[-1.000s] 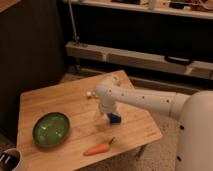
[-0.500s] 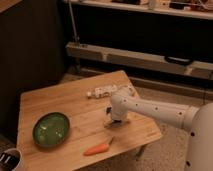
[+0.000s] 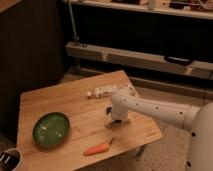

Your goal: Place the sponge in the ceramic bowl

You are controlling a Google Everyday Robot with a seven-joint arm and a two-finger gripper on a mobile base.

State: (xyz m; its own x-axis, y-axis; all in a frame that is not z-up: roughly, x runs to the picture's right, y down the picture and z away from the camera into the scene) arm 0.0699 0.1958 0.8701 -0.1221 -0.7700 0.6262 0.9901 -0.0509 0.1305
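Observation:
The ceramic bowl (image 3: 51, 129) is round, green and glossy, and sits on the front left of the wooden table (image 3: 65, 100). My gripper (image 3: 113, 120) points down at the table's middle right, a good hand's width to the right of the bowl. The sponge (image 3: 110, 124) lies right under the gripper and is mostly covered by it; only a small dark blue edge shows on the tabletop. I cannot tell whether the gripper touches it. The white arm (image 3: 155, 110) reaches in from the right.
An orange carrot (image 3: 97, 148) lies near the table's front edge, below the gripper. A small white bottle (image 3: 100, 92) lies on its side behind the gripper. Part of my other white arm (image 3: 7, 159) shows at the bottom left corner. Shelving and a dark wall stand behind the table.
The arm's wrist has swung from the back of the table toward the front right and dropped lower. The gripper now sits over the spot where the blue sponge lay. Bowl, carrot and bottle have not moved.

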